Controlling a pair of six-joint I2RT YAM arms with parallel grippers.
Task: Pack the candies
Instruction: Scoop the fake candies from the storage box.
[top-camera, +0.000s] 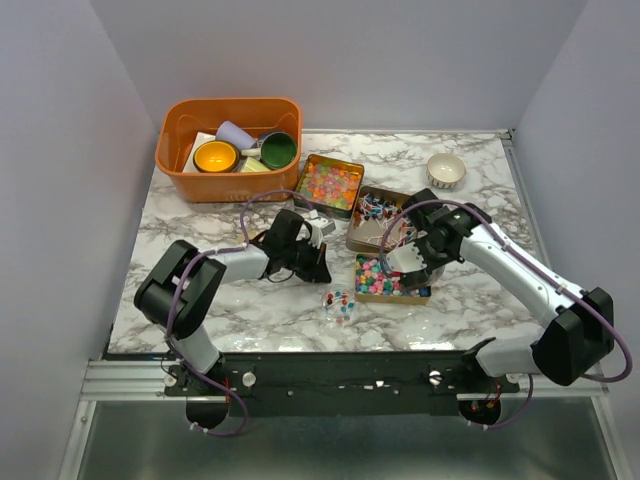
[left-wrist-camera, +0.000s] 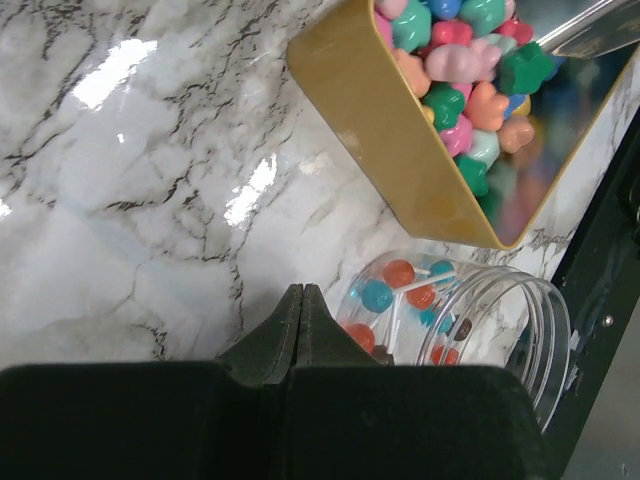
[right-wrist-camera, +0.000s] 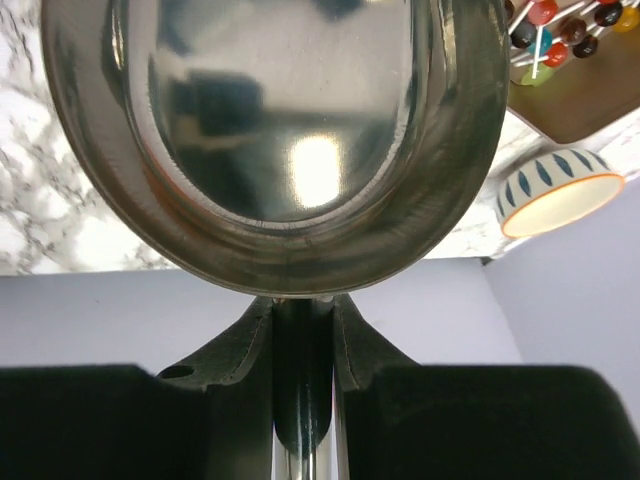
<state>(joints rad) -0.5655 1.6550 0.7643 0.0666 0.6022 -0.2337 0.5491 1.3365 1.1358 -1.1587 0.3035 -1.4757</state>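
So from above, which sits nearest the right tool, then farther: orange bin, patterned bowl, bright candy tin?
1. Bright candy tin, directly under the right tool and its scoop.
2. Patterned bowl, back right.
3. Orange bin, back left corner.

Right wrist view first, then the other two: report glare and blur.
Right wrist view: the metal scoop fills the frame, soft-focused, with a bright reflection at its centre. Left wrist view: white glare patches on the marble table; the left gripper is a dark, detail-less mass. Top external view: even light, mild sheen near the table's front edge, fairly sharp throughout.
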